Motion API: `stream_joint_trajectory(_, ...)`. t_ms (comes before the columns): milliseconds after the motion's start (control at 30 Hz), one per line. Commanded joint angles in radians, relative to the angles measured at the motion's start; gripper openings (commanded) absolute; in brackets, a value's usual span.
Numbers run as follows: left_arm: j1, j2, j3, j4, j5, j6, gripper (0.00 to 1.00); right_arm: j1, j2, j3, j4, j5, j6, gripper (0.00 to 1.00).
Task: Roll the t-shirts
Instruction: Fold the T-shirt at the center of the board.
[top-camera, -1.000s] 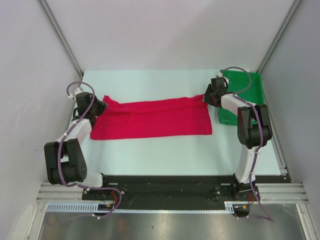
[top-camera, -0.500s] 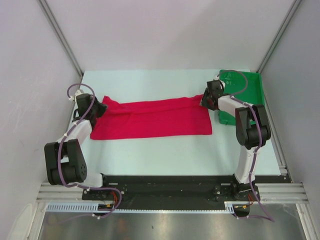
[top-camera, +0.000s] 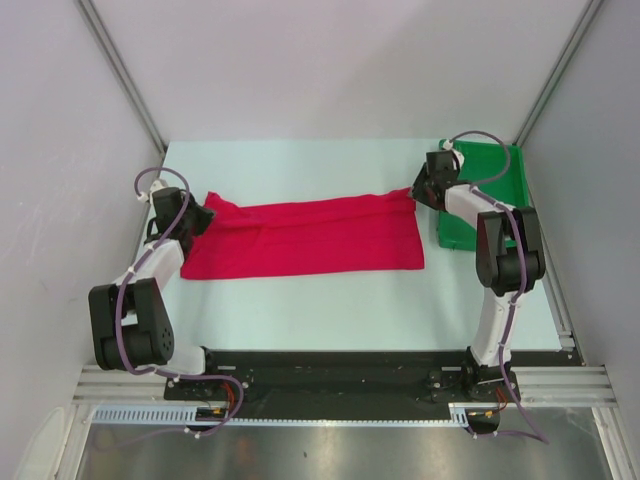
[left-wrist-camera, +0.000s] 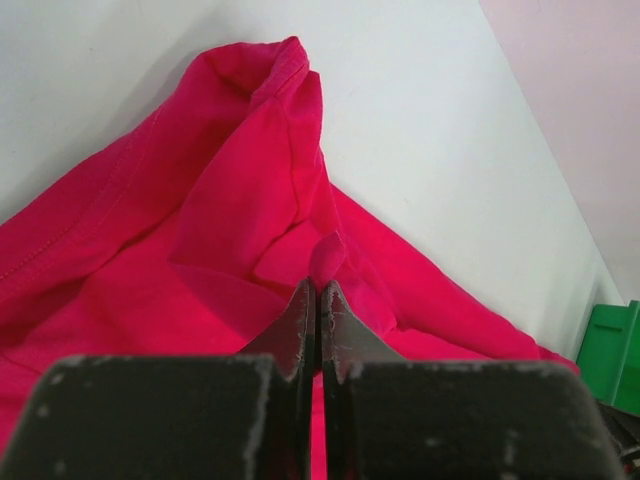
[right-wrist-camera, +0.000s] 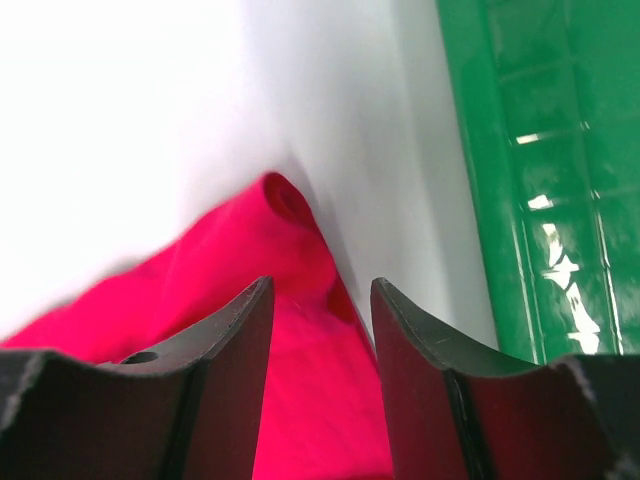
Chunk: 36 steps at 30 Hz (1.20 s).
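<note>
The crimson t-shirt lies folded in a long band across the middle of the table. My left gripper is at its left end. In the left wrist view that gripper is shut, and a small nub of the t-shirt pokes out from between its tips. My right gripper is at the shirt's far right corner. In the right wrist view that gripper is open, low over the curled corner of the t-shirt, with red cloth showing in the gap between its jaws.
A green plastic tray stands at the right edge of the table, just right of my right gripper, and shows in both wrist views. Grey walls close in the table on the left, far and right sides.
My right gripper has shifted slightly right and toward the far side, after edging left half a second ago. The left arm and the shirt have stayed in place.
</note>
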Motion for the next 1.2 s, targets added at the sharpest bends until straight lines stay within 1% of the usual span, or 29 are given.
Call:
stream_joint_trajectory(0, 0.008, -0.015, 0.015, 0.029, 0.013, -0.024, 0.0, 0.006, 0.036, 0.066, 0.02, 0.009, 0.004, 0.49)
stream_joint_trajectory(100, 0.007, -0.006, 0.015, 0.031, 0.017, -0.029, 0.0, 0.011, 0.059, 0.096, -0.001, -0.004, -0.005, 0.49)
stream_joint_trajectory(233, 0.008, -0.006, 0.016, 0.029, 0.023, -0.032, 0.0, 0.02, 0.079, 0.121, -0.053, 0.012, -0.02, 0.45)
stream_joint_trajectory(333, 0.008, -0.013, 0.015, 0.022, 0.025, -0.032, 0.0, 0.024, 0.08, 0.116, -0.093, 0.013, -0.022, 0.41)
stream_joint_trajectory(533, 0.008, -0.039, 0.006, 0.014, 0.022, -0.025, 0.0, 0.041, 0.037, 0.067, -0.127, 0.021, -0.034, 0.27)
stream_joint_trajectory(800, 0.01, -0.059, -0.004, 0.011, 0.028, -0.029, 0.0, 0.072, -0.05, -0.008, -0.139, 0.024, -0.069, 0.24)
stream_joint_trajectory(900, 0.008, -0.064, -0.004, 0.009, 0.029, -0.029, 0.0, 0.066, -0.087, -0.035, -0.141, 0.024, -0.073, 0.27)
stream_joint_trajectory(967, 0.008, -0.062, -0.001, 0.009, 0.035, -0.03, 0.0, 0.06, -0.11, -0.048, -0.139, 0.022, -0.076, 0.3)
stream_joint_trajectory(1167, 0.008, -0.065, -0.004, 0.011, 0.034, -0.027, 0.0, 0.029, -0.093, -0.048, -0.118, -0.014, -0.047, 0.33)
